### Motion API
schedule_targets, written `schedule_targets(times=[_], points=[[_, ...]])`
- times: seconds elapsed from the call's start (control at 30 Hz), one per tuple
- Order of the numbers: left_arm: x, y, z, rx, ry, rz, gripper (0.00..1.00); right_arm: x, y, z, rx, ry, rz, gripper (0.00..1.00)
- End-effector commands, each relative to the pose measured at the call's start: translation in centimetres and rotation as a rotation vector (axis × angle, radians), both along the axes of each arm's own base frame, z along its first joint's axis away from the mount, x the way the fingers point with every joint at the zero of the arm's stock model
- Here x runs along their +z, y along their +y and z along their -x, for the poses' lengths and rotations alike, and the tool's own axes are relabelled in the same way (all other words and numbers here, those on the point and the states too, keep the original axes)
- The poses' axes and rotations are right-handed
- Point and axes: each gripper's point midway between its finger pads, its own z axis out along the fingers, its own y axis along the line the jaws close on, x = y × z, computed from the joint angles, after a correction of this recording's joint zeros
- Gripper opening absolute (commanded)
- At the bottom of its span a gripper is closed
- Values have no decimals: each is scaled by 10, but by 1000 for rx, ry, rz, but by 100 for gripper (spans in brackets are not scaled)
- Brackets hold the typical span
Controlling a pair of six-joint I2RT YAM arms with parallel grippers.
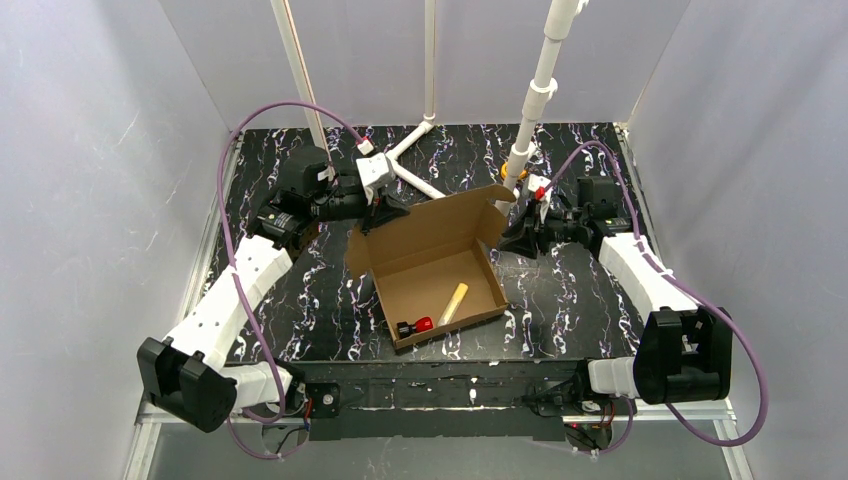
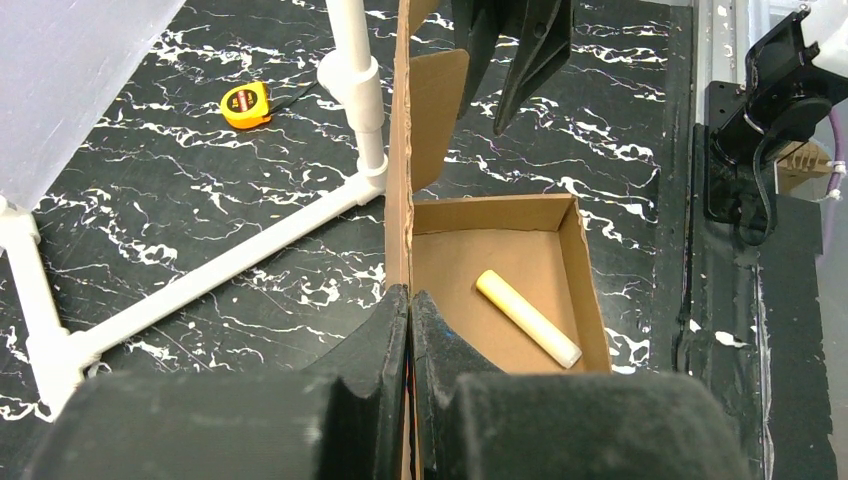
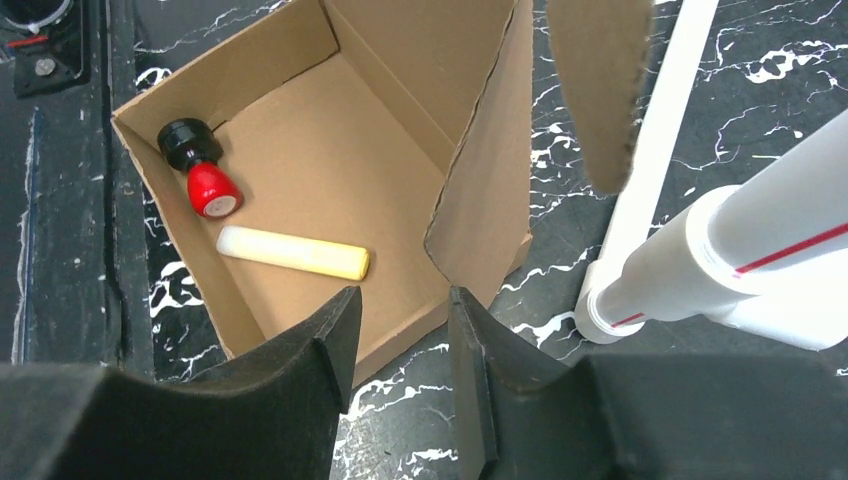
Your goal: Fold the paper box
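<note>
- Left fingers point(image 2: 398, 335): clenched on the top edge of the box's upright far-left panel, towards the far left of the surface point(image 1: 300, 320).
- Box point(image 1: 425, 250): mid-surface, turned at a slant, with its near corner close to the near edge. Four walls stand, so I judge the tray formed. The far panel and its end flaps stand upright and unfolded. Left to do: bring the lid down and tuck its flaps.
- Stick point(image 1: 453, 303): pale yellow, lying loose on the box floor.
- Knob point(image 1: 415, 326): red and black, in the box's near corner, just beside the stick.
- Right fingers point(image 3: 340, 320): released, with nothing between them. They sit just outside the box's right wall.
- Pipe frame point(image 1: 535, 100): white. Its foot stands near the box's far right corner and crowds any swing of the lid or the right arm there.
- Tape measure point(image 2: 244, 105): orange, by the pipe foot near the far edge.
- Open room: bare surface to the left and right of the box, and little towards the near edge.
</note>
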Motion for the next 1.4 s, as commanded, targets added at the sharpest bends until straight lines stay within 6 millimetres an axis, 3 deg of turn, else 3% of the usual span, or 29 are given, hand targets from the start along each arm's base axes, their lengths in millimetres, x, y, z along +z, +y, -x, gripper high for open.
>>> schedule_targets(times=[0.0,0.33,0.73,0.93,1.07,1.2,1.37], points=[[17,-3,2,-23,-18,25,0,28,10,-12,-28,-30,-45,46],[21,-4,2,-13,-16,38,0,44,14,-26,-73,-79,4,39],[22,-3,5,-22,-23,43,0,50,-15,-33,-111,-149,99,63],[24,-4,7,-27,-23,49,0,56,-10,-36,-115,-132,50,64],[25,-5,5,-26,-15,61,0,65,6,-26,-46,-94,-35,55],[28,-6,3,-17,-11,76,0,60,14,-21,-46,-63,-53,45],[28,-8,1,-12,4,88,0,57,16,-34,-123,-52,-40,27]])
